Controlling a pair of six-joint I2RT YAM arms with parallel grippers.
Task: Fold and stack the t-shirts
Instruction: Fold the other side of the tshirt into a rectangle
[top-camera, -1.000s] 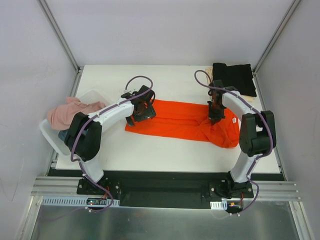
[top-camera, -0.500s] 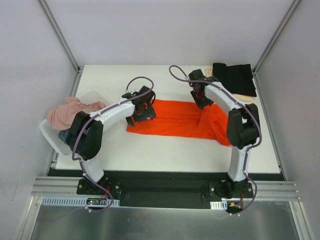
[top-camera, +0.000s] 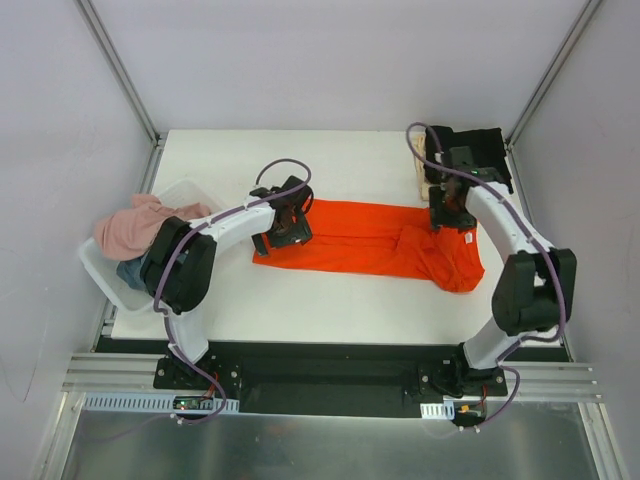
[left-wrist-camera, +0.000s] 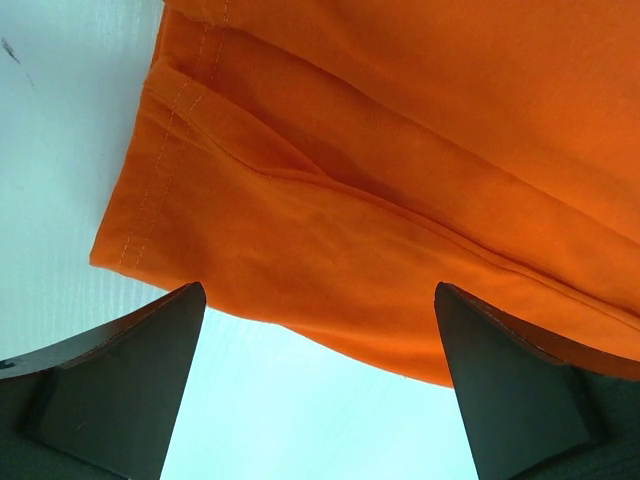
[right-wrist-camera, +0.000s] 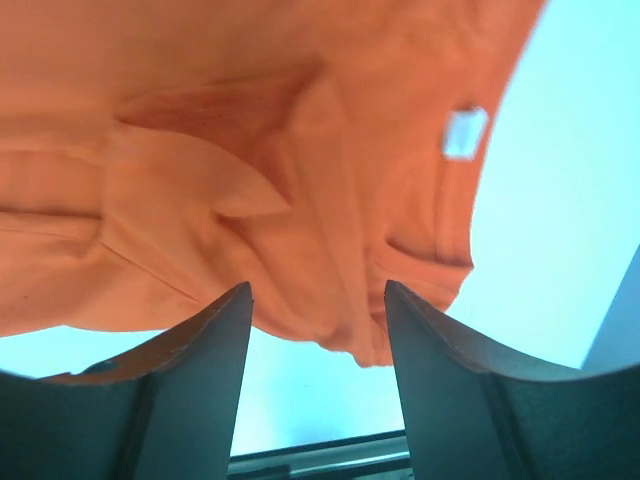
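Observation:
A bright orange-red t-shirt (top-camera: 370, 240) lies stretched left to right across the middle of the white table (top-camera: 330, 300). My left gripper (top-camera: 283, 222) hovers over its left end, open wide. In the left wrist view (left-wrist-camera: 318, 292) nothing is between the fingers, and the hemmed edge of the orange cloth (left-wrist-camera: 380, 150) lies just beyond them. My right gripper (top-camera: 447, 212) is over the shirt's right end, open and empty (right-wrist-camera: 317, 290). The rumpled collar part (right-wrist-camera: 250, 150) with a white tag (right-wrist-camera: 465, 133) lies below it. A folded black t-shirt (top-camera: 468, 155) rests at the back right corner.
A white tub (top-camera: 100, 270) stands at the left table edge with a dusty pink shirt (top-camera: 140, 225) heaped in it and grey-blue cloth (top-camera: 130, 272) underneath. A beige cloth edge (top-camera: 425, 182) shows beside the black shirt. Metal frame posts rise at both back corners.
My right gripper was shut on the orange shirt's right end, carried it back and inward, then opened and let go. The right end now lies flatter. The left arm barely moved.

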